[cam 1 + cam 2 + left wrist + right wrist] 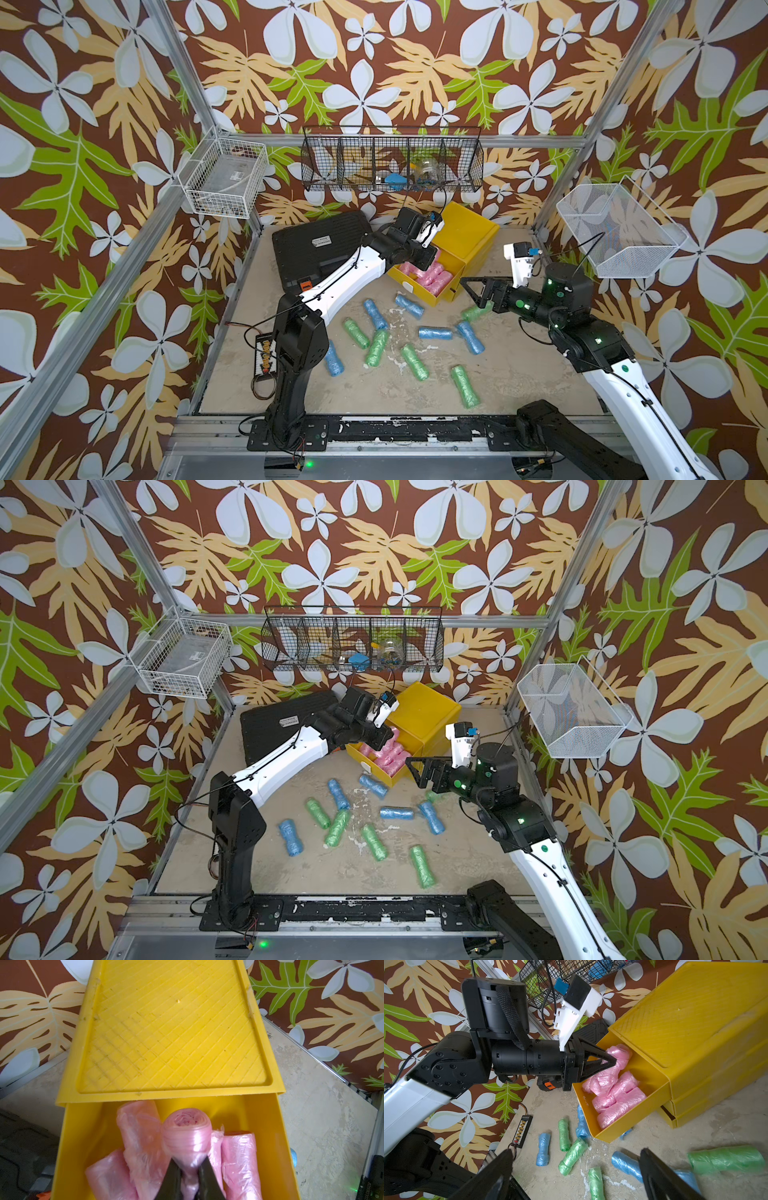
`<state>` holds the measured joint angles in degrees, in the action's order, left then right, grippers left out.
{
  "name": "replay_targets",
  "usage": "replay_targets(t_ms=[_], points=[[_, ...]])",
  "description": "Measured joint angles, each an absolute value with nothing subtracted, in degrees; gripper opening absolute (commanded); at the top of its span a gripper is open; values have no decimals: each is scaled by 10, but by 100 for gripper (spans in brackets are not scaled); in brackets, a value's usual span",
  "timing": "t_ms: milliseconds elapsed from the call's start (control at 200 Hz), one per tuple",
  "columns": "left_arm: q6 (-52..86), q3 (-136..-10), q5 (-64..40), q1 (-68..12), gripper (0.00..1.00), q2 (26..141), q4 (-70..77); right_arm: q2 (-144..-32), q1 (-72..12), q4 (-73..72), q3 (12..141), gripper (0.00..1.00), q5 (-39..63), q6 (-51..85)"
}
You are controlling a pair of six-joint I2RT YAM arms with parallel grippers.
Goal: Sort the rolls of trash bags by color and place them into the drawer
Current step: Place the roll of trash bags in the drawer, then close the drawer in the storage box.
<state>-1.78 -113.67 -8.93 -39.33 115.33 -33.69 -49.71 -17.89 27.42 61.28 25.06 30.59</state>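
1. So far, only pink rolls lay in the open yellow drawer. Five blue rolls and five green rolls were scattered on the bench.
2. The left gripper was stretched over the drawer, pinching one pink roll at its waist.
3. The right gripper hovered wide and empty above the bench, near the drawer.

Left arm outstretched, left end effector pinching a pink roll, right end effector spread wide
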Motion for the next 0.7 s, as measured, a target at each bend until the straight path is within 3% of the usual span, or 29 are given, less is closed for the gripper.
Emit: replay_targets(t_ms=[30,75,315,501,701], points=[[-18,-1141,-86,-394,38,1154,-343,-500,-176,273,613,95,251,304],[-20,-1146,-78,-394,43,1154,-347,-505,-173,272,613,95,252,304],[-17,-1156,-64,-395,45,1128,-362,-545,-164,255,630,90,254,298],[1,-1156,-58,-395,36,1088,-361,-595,-157,228,658,68,232,298],[42,-1072,-50,-395,9,1006,-339,-664,-105,169,682,35,199,302]])
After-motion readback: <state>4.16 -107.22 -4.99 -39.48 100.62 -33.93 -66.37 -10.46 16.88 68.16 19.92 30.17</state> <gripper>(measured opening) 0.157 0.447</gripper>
